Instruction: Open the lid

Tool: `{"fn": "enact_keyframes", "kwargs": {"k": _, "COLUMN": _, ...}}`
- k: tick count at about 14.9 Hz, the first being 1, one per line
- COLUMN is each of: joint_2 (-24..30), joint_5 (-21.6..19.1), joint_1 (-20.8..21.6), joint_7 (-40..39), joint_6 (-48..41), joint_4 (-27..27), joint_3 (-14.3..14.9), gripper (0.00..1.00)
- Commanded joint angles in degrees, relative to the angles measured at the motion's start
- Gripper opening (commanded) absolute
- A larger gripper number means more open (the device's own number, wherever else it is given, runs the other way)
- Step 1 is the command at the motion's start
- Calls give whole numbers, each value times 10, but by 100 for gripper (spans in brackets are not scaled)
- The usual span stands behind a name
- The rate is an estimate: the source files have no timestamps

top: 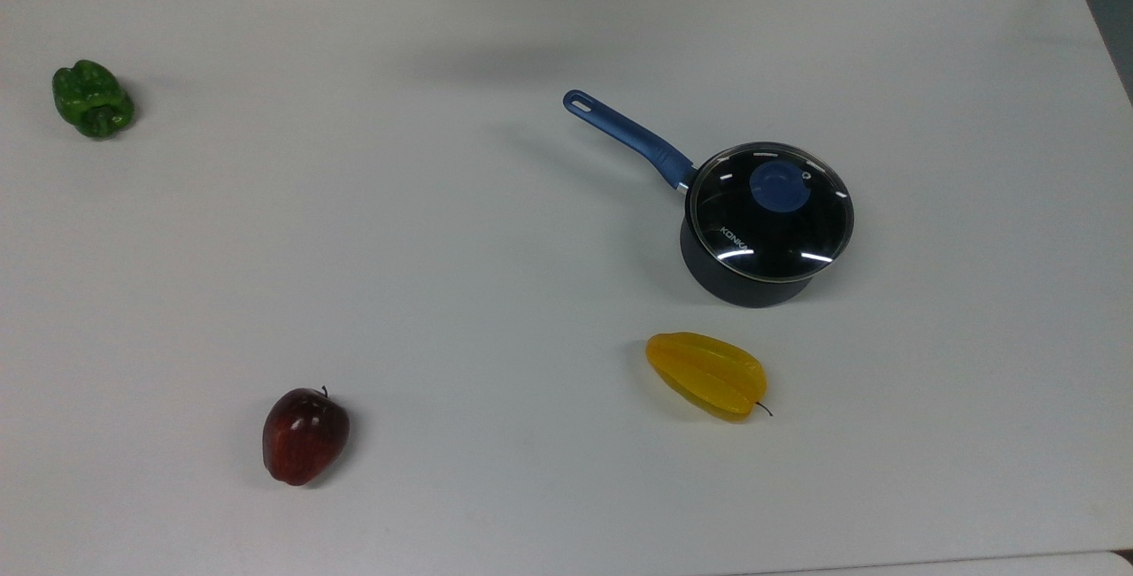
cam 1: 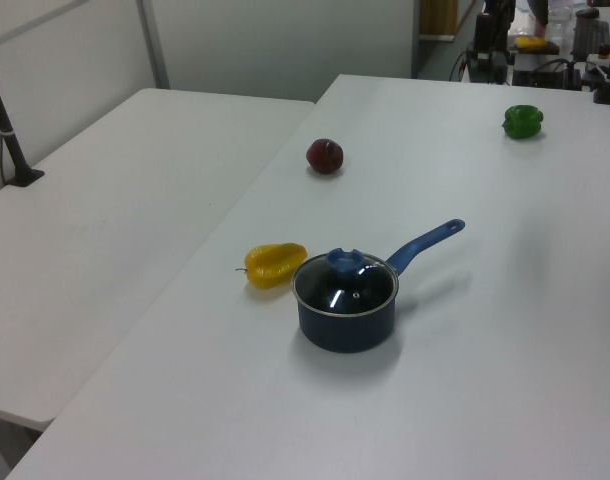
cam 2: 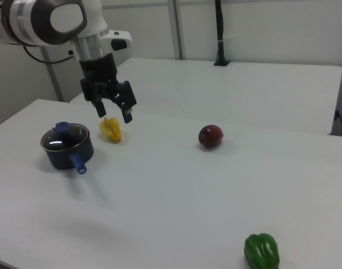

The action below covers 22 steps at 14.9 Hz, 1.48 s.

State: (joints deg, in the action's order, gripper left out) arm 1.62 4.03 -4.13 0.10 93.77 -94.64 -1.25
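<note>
1. The white surface (top: 496, 249) carries all the things; a second white table (cam 1: 135, 200) stands just beside it in the left view.
2. The robot arm (cam 2: 53, 22) comes in from the right view's upper left, and its end effector (cam 2: 115, 115) hangs in the air above the surface. Its two fingers are spread apart and hold nothing.
3. The dark saucepan (top: 748, 271) stands upright on the surface; its blue handle (top: 628, 135) points toward the top view's upper left.
4. The lid (top: 770, 211) — clear glass with a metal rim — sits closed on the saucepan, with its blue knob (top: 777, 187) on top and the word "KONKA" on the glass.
5. The yellow starfruit (top: 708, 374) lies near the saucepan, below it in the top view, not touching it.
6. The red apple (top: 304, 434) is well apart, at the top view's lower left.
7. The green pepper (top: 93, 98) lies far away — at the top view's upper left.
</note>
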Motion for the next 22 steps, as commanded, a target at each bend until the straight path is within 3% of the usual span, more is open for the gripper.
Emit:
{"fn": "enact_keyframes", "kwargs": {"k": 1, "joint_2": -10, "joint_5": -3, "joint_1": 3, "joint_7": -16, "joint_6": -3, "joint_4": 6, "joint_3": 0, "gripper": 100}}
{"fn": "enact_keyframes", "kwargs": {"k": 22, "joint_2": -14, "joint_5": -3, "joint_1": 3, "joint_7": -16, "joint_6": 6, "joint_4": 8, "joint_3": 4, "gripper": 100}}
